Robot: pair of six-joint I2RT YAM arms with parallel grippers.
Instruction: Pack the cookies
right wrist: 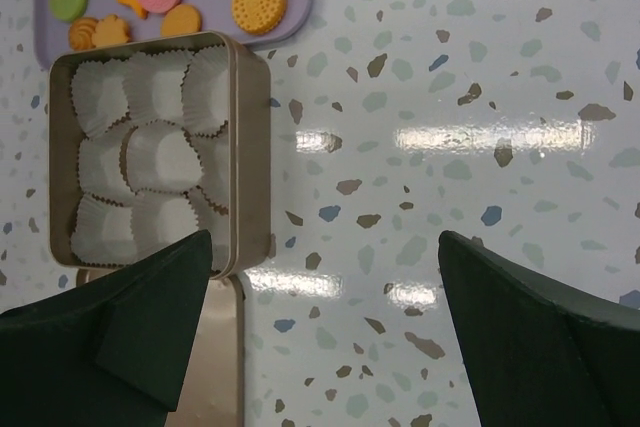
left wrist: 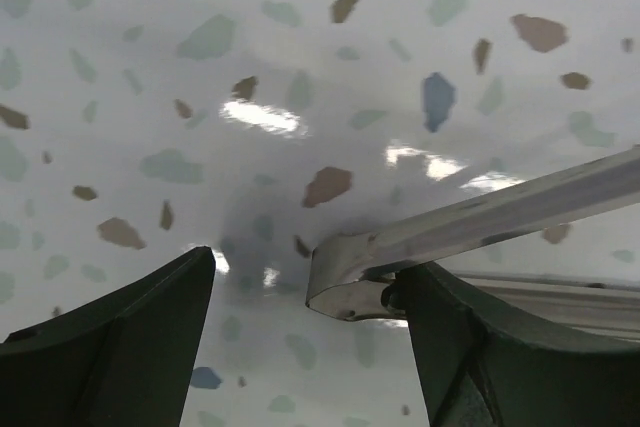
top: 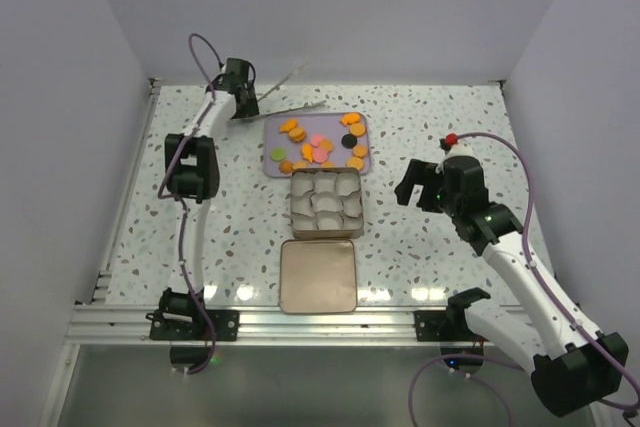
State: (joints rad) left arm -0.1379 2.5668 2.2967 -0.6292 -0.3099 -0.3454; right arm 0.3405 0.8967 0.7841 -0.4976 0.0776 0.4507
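The cookies (top: 318, 147), mostly orange with some pink, one green and one black, lie on a lilac tray (top: 325, 125) at the back of the table. In the right wrist view several cookies (right wrist: 258, 2) show at the top left. Metal tongs (top: 290, 107) lie left of the tray. My left gripper (top: 245, 107) is down over their handle end. In the left wrist view the tongs (left wrist: 480, 215) rest against the right finger (left wrist: 500, 347), and the left gripper (left wrist: 310, 337) is open. My right gripper (right wrist: 325, 317) hovers open and holds nothing, right of the tin.
A square metal tin (top: 325, 199) lined with white paper cups sits just in front of the tray. Its wall (right wrist: 245, 147) is near my right gripper's left finger. The tin's lid (top: 318, 275) lies flat nearer the arm bases. White walls close in the table.
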